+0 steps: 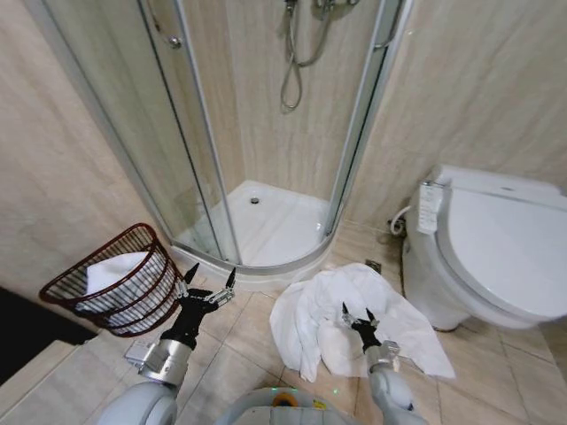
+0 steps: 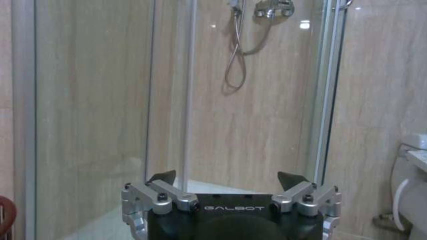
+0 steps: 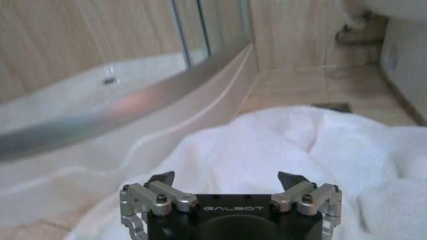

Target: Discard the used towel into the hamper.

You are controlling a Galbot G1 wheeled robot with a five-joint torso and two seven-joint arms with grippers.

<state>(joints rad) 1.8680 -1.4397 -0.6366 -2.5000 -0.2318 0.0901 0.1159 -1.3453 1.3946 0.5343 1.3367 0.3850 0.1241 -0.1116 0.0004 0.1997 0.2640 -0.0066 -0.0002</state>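
Shower enclosure (image 1: pixel 266 133) takes up most of the corner, curved glass door and white tray, with the toilet (image 1: pixel 496 248) off to the right against the wall. Towel (image 1: pixel 354 323) is the big white heap on the floor tiles between them, just in front of the shower step and close to the toilet base. It's crumpled with no clean long axis, though the pile spreads a bit wider side to side than front to back, and one flap trails toward the robot.

Hamper (image 1: pixel 120 282) sits to the left by the wall, upright so its open mouth faces up, and there's already something white and folded inside it.

Right pincer (image 1: pixel 356 312) hangs right over the middle of the towel, fingers spread apart and holding nothing. Left pincer (image 1: pixel 211 281) is up beside the hamper rim, also released and empty, pointing at the shower.

My guess on handling: soft, floppy, light unless it's damp, not fragile at all. It'll drape and drag, so I'd pinch a thick raised fold near the centre of the heap rather than an edge, otherwise half of it stays on the floor
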